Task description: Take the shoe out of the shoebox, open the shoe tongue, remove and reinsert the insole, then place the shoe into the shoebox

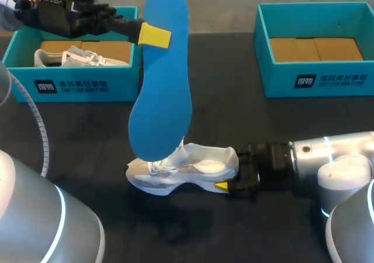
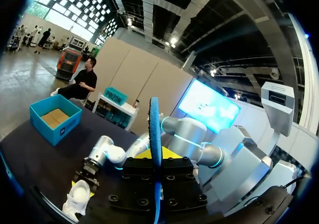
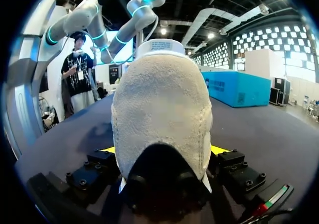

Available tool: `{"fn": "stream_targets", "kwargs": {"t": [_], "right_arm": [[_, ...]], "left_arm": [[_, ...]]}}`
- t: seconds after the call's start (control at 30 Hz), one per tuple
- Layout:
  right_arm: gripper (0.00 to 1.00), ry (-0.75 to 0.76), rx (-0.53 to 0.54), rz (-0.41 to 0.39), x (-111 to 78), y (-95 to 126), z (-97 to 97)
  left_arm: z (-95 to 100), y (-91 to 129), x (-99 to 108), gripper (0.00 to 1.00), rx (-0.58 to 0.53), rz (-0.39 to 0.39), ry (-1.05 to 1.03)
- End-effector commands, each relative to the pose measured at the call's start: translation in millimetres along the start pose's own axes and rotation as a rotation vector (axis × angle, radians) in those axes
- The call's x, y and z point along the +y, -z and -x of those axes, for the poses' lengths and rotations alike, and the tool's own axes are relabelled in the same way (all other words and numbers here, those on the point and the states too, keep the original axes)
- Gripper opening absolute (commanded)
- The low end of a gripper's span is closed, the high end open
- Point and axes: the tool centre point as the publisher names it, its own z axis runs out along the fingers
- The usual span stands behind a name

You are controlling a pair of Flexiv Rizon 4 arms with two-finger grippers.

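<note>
Insole (image 1: pixel 160 76) hangs pinched in left fingers (image 1: pixel 155 35), at twelve o'clock from shoe (image 1: pixel 187 169), its heel clamped by right fingers (image 1: pixel 222 186) on desk (image 1: pixel 292 128), apparently steadied for reinsertion.

The insole (image 1: pixel 160 76) is seen as matt blue foam with a smooth face. The shoe (image 1: pixel 187 169) is made of white cloth over a smooth pale sole. In the right wrist view a rough, fuzzy, suede-like nap is shown at its heel. The left fingers (image 1: pixel 155 35) are tipped in matt yellow. The desk (image 1: pixel 263 128) is finished dark and matt. The left shoebox (image 1: pixel 76 86) and the right shoebox (image 1: pixel 315 79) are made of matt teal card and floored with brown cardboard. The right arm (image 1: pixel 336 152) is cased in smooth, slightly glossy silver.
</note>
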Motion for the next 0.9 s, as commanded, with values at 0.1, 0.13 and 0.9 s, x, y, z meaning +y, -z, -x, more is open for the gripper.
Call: {"fn": "stream_targets", "kwargs": {"t": [0.1,0.13,0.9], "right_arm": [[1.00,-0.003,-0.013,-0.045,5.7,16.1,-3.8],[1.00,-0.003,-0.014,-0.055,5.7,18.2,-3.7],[1.00,0.007,-0.028,-0.490,43.1,80.2,5.8]], "left_arm": [[0.4,-0.6,0.3,0.00,0.001,0.001,0.000],[0.4,-0.6,0.3,0.00,0.001,0.001,0.000],[0.4,-0.6,0.3,0.00,0.001,0.001,0.000]]}}
